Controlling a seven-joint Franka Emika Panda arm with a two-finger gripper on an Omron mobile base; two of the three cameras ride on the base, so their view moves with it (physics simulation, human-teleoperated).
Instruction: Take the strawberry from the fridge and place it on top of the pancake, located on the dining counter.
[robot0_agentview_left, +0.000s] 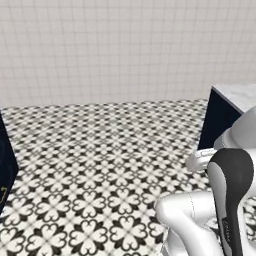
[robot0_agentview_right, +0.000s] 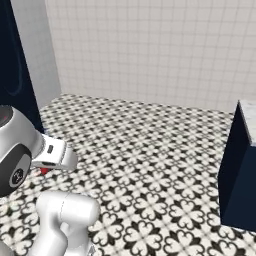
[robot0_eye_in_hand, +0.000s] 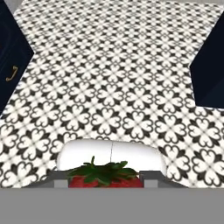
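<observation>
1. In my hand view the strawberry (robot0_eye_in_hand: 106, 177) sits at the bottom centre of the frame, red with its green leafy cap up, wedged between the two dark finger tips of the pincer (robot0_eye_in_hand: 106, 180).
2. The pincer is clamped on the strawberry; I can see a fingertip touching it on each side.
3. In the right base view a sliver of red, the strawberry (robot0_agentview_right: 44, 170), peeks out at the left edge of the frame just under the white hand of the arm.
4. Below the hand everything is patterned floor (robot0_eye_in_hand: 118, 78), black and white tiles with a heart-like motif, spreading across the middle of all three views.
5. The dining desk shows its navy base (robot0_agentview_right: 240, 175) at the right edge of the right base view, with a strip of marble top (robot0_agentview_left: 240, 95) at the right edge of the left base view.
6. A navy cabinet with a gold handle (robot0_eye_in_hand: 12, 73) occupies the upper left of my hand view.
7. A pale tiled wall (robot0_agentview_left: 125, 50) fills the top of both base views.
</observation>
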